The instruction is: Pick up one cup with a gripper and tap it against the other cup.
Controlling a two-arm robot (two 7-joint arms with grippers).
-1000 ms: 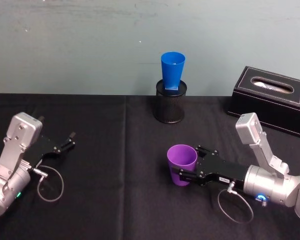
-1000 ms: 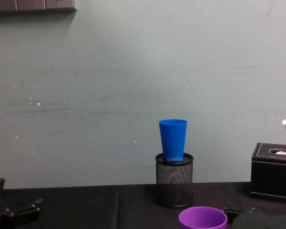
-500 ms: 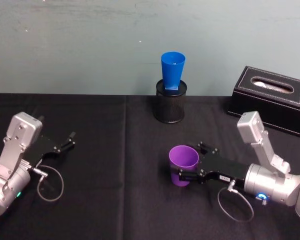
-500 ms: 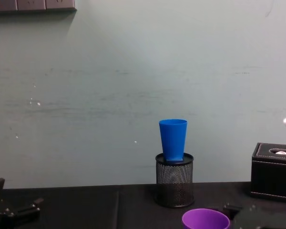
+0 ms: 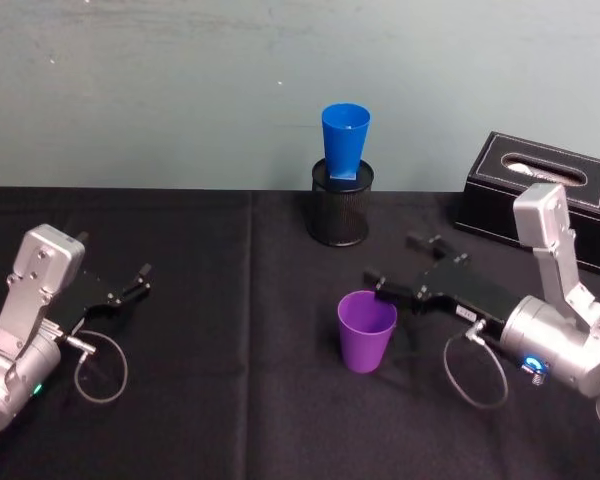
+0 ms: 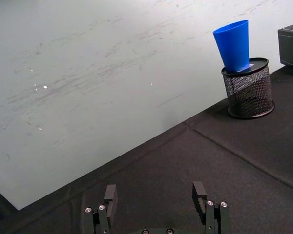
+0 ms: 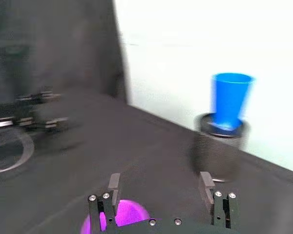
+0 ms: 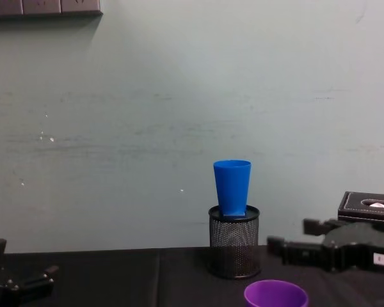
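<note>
Two cups: one purple tumbler (image 5: 366,329) stands upright on the black tablecloth (image 5: 230,400); one blue tumbler (image 5: 345,140) sits on the upturned mesh pen holder (image 5: 341,212) at twelve o'clock. Right gripper (image 5: 405,265) hangs released at the purple tumbler's two o'clock, apart. Left gripper (image 5: 140,278) parked at nine o'clock, spread, empty.

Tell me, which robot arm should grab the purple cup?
Right. The right gripper, jaws open, hovers just beside the purple cup; the left gripper sits far off across the table.
</note>
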